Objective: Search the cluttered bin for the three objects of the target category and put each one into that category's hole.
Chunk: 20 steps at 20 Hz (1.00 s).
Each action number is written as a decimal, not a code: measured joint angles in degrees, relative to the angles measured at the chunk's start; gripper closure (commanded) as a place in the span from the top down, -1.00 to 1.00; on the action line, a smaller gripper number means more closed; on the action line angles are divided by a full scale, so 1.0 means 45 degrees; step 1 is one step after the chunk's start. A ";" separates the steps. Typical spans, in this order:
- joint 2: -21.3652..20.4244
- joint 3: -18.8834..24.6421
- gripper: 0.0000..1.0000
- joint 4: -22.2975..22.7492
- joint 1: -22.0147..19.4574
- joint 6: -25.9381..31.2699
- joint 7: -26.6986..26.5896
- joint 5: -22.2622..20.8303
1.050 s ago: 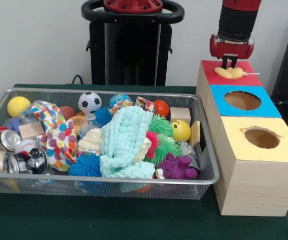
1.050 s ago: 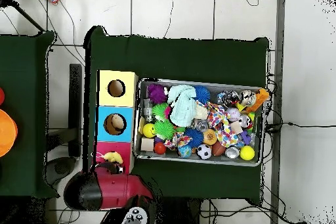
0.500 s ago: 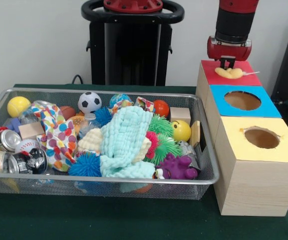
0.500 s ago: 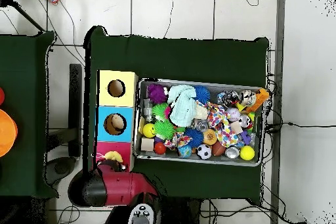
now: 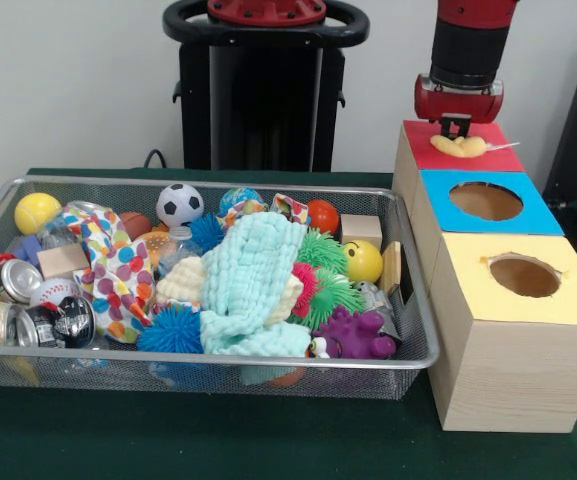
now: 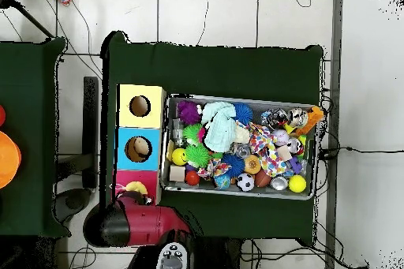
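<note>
The dark green cloth-covered table (image 5: 268, 445) carries a silver wire-mesh bin (image 5: 198, 372) filling its left and middle, and along the bin's right edge a row of three pale wooden boxes with coloured tops: the yellow-topped box (image 5: 524, 300) nearest the table's front edge, the blue-topped box (image 5: 488, 205) in the middle, the red-topped box (image 5: 446, 155) at the back. The red and black arm comes down over the red-topped box, its gripper (image 5: 457, 128) just above a pale yellow, soft-looking lumpy toy (image 5: 461, 146) that lies on that box's top over where the hole should be; whether the toy is touching the short black fingers cannot be told, nor whether they are spread or pressed together. The toy looks light and squashy, so it should give under a push and drop through if nudged from above; a pinch across its narrow middle would serve best. In the bin, a mint-green knitted cloth (image 5: 253, 285) is draped over the middle of the heap, limp and likely to drag neighbours along if lifted. Around it lie a purple rubbery creature toy (image 5: 353, 335) at the front right corner, spiky green balls (image 5: 326, 255), a blue spiky ball (image 5: 171, 328), a black and white football (image 5: 179, 204) by the back edge, a yellow smiley ball (image 5: 364, 261), and small metal tins (image 5: 13, 282) at the left end. No writing is readable anywhere.
</note>
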 measured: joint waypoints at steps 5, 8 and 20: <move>-0.0024 0.0035 -1.00 -0.0007 -0.0055 0.0307 0.0000 0.0003; -0.0153 0.0143 -1.00 -0.0044 -0.0204 0.0765 0.0000 0.0008; -0.0593 0.0472 -1.00 -0.0168 -0.0698 0.2068 0.0000 0.0000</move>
